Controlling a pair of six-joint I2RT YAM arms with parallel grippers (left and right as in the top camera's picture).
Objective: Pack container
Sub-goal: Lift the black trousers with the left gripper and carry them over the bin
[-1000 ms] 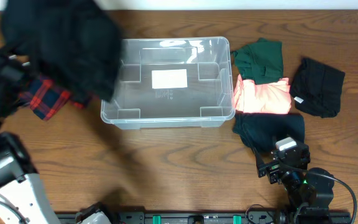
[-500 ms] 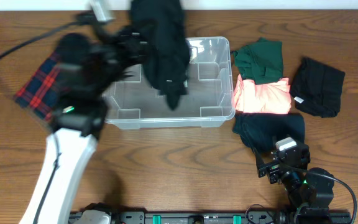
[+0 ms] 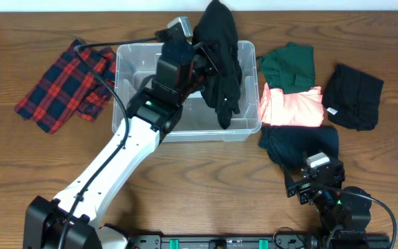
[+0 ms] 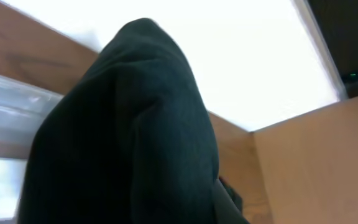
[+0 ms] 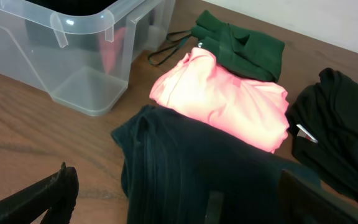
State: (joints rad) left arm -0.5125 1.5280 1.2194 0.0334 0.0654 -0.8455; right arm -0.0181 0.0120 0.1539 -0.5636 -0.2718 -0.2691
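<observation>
Container [image 3: 185, 133]: clear plastic bin, sits on the wood worktop [image 3: 185, 187] in the upper centre of the overhead view, long side left to right.

Left arm reaches from the lower left of the frame up over the bin. Left pincer [image 3: 200, 55] is above the bin's upper right part, clenched on a black garment [image 3: 221, 69]. The garment hangs in a long fold; its top shows past the bin's far rim and its lower end dangles over the right half of the bin. Cannot tell whether the cloth touches the bin floor. In the left wrist view the same dark cloth fills much of the frame and hides the fingers.

Right pincer [image 3: 314, 176]: lower right of the frame, low over the worktop, released, fingers spread wide with nothing between them.

Right of the bin, on the worktop:
- green garment [image 3: 290, 63], uppermost
- pink garment [image 3: 294, 107], just below it, touching
- dark teal garment [image 3: 301, 144], below the pink, partly under it
- black bundle [image 3: 354, 97], far right, apart from the rest

Left of the bin: red and navy plaid cloth [image 3: 61, 86], spread flat, its edge close to the bin's left wall.
</observation>
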